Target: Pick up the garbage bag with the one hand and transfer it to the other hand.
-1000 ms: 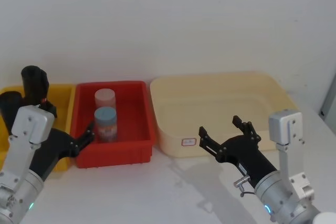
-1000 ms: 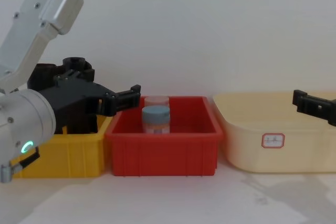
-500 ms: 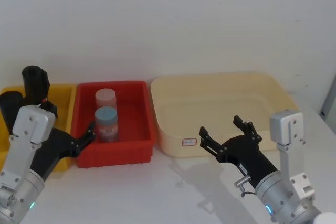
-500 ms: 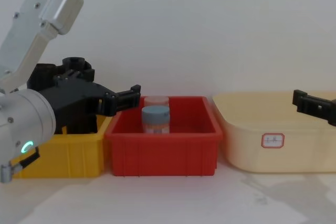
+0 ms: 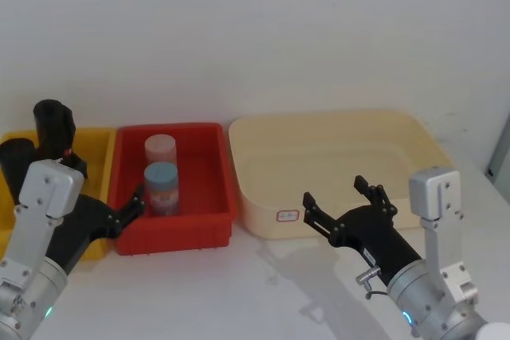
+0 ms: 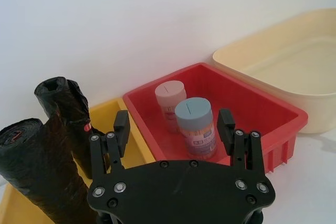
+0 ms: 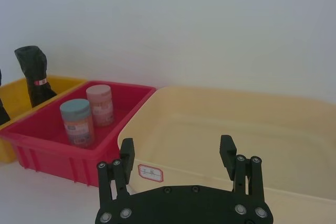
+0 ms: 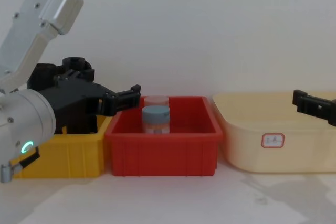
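The bag (image 5: 14, 157) stands upright at the left end of the yellow bin (image 5: 97, 138). Just beside it, farther back, stands a second black roll (image 5: 54, 123) with a small red mark. Neither gripper touches the bag. The left gripper (image 6: 174, 123) hovers low before the yellow bin, right of the bag. Its fingers are spread wide and empty, pointing toward the red bin (image 5: 225, 189), which holds a blue-lidded jar (image 5: 162, 187) and a pink-lidded jar (image 5: 158, 149). The right gripper (image 5: 333, 190) hangs well apart at the front rim of the cream tub (image 5: 335, 119), also wide and empty.
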